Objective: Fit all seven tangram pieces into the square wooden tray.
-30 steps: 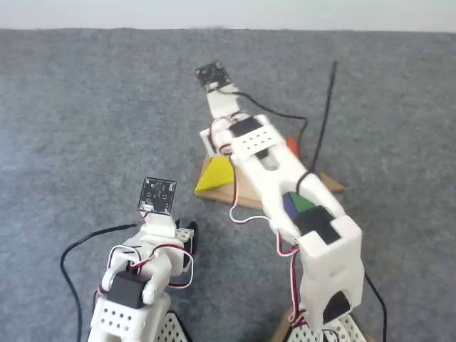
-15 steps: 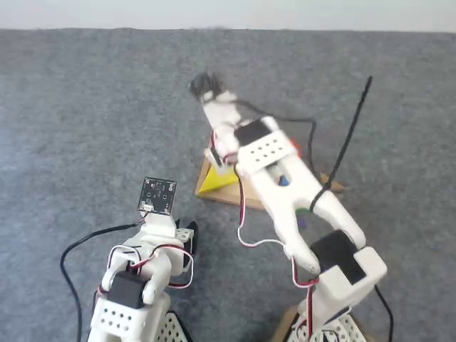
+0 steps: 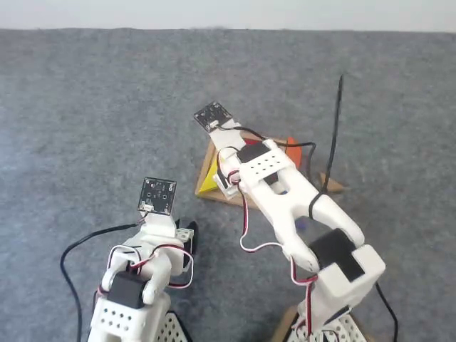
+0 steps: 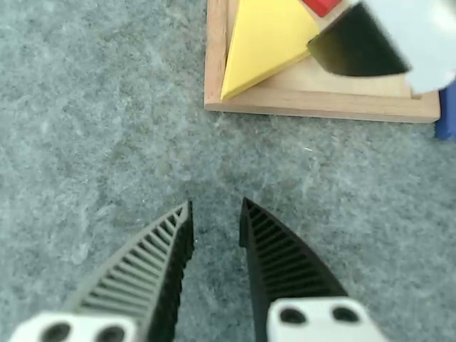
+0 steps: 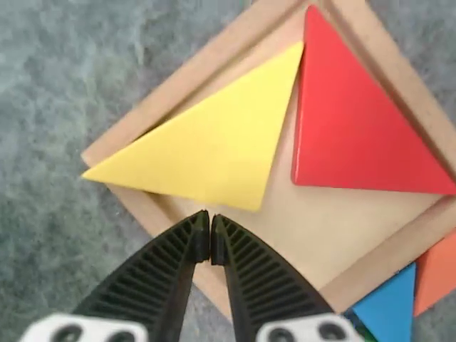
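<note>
The square wooden tray (image 5: 178, 75) holds a large yellow triangle (image 5: 214, 149) and a large red triangle (image 5: 349, 135) side by side. One yellow corner lies over the tray's rim. My right gripper (image 5: 209, 239) hangs shut and empty above the tray, its tips at the yellow triangle's edge. A blue piece (image 5: 388, 306) and an orange piece (image 5: 438, 281) lie just outside the tray. My left gripper (image 4: 216, 214) stands open over bare carpet, short of the tray (image 4: 285, 110), with the yellow triangle (image 4: 263, 39) beyond it.
Grey carpet covers the table all round. In the high view the right arm (image 3: 285, 199) lies across most of the tray (image 3: 206, 165), and the left arm (image 3: 146, 271) sits at the near left. Black cables trail from both arms.
The right arm's wrist swung out past the tray, then drew back and lower over it, covering the green and blue pieces seen before. The left arm has kept still.
</note>
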Controlling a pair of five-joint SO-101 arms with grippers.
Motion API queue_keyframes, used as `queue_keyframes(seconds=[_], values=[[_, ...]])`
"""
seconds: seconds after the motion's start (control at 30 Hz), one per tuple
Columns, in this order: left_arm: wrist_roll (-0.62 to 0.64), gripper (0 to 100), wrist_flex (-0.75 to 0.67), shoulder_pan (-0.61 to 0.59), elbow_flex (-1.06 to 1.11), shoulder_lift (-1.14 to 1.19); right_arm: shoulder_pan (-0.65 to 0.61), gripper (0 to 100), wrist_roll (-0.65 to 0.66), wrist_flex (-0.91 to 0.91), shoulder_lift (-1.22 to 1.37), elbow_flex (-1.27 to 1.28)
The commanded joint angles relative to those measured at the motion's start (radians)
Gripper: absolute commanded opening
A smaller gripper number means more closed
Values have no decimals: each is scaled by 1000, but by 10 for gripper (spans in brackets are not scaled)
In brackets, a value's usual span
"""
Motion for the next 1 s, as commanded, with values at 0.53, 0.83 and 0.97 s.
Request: queue_keyframes(seconds=[0.53, 0.83, 0.97], values=[[6, 105, 2, 2, -12, -17, 120, 7, 14, -25, 12, -92], [6, 105, 2, 2, -12, -17, -21, 8, 12, 113, 19, -98], [6, 105, 2, 2, -12, -17, -16, 8, 12, 24, 97, -100]])
